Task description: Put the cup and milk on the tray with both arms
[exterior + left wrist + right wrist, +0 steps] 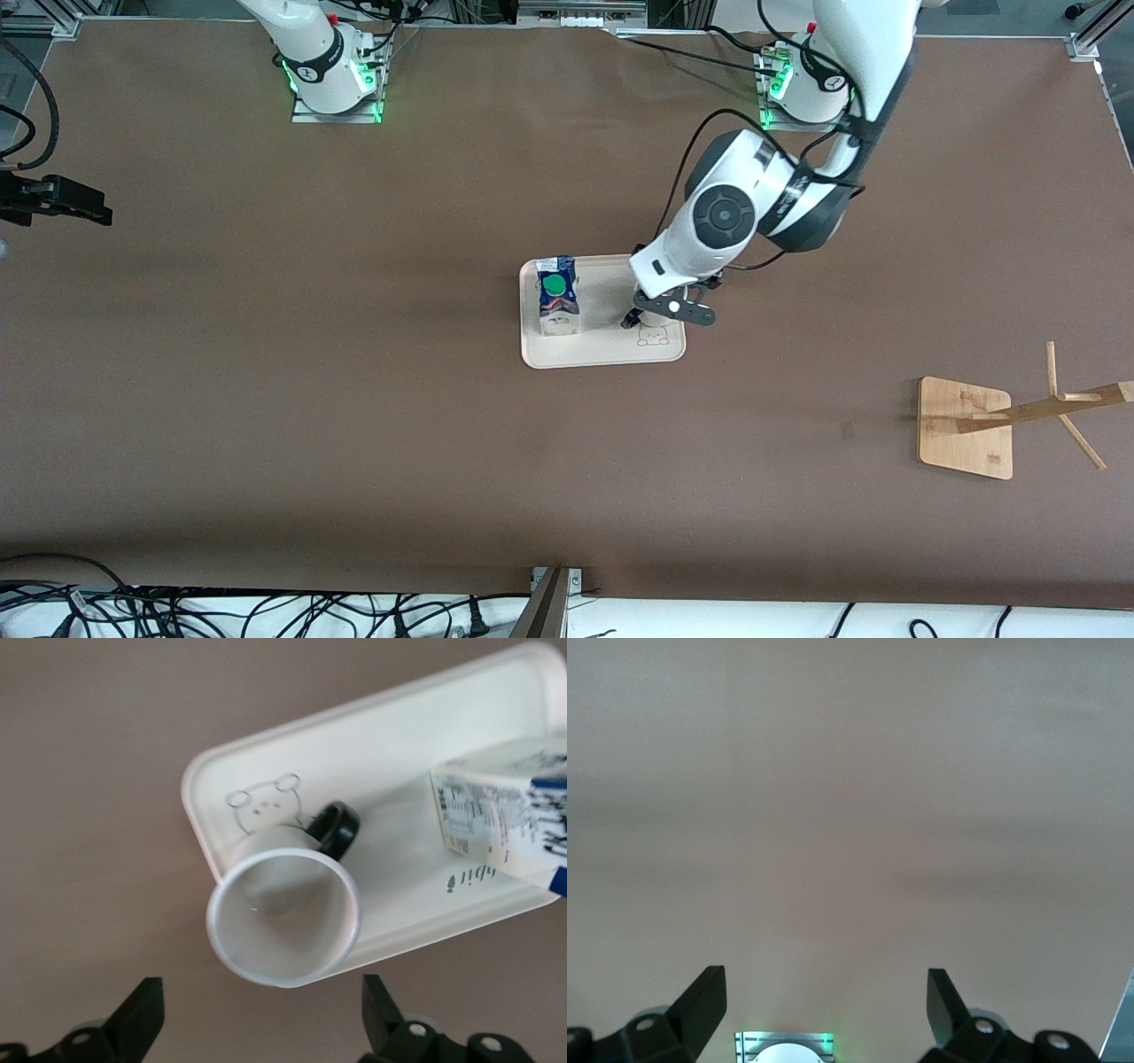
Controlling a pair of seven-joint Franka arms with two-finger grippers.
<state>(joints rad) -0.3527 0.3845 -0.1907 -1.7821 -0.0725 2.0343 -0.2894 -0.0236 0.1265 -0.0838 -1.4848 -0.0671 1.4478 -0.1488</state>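
You've got the cup (283,921) standing mouth-up on the tray (602,354). It is plain white, with a black loop handle (337,828) turned toward the middle of the tray, and its foot is right beside the little bunny drawing (653,337). Taking the tray as a clock face in the front view, the cup is at about three o'clock, toward the left arm's end of the table.

The milk (558,306) stands upright on the tray at nine o'clock, toward the right arm's end. It's a dark blue and white carton with a round green cap (554,284) on top. The two are apart, with bare tray between them.

Your left gripper (259,985) hangs just over the cup. Its fingers (142,1010) are spread wide above the rim, and neither touches it. Your right gripper (826,979) waits over bare brown table (850,815) with its fingers just as wide apart, gripping nothing.

- From the front, the left wrist covers nearly all of the cup.
- The face on the tray beside the cup can be seen from either view.
- In the left wrist view the carton is cut off at the edge, and only part of the script on the tray shows.

A wooden stand (966,430) sits at about four o'clock from the tray, well apart.
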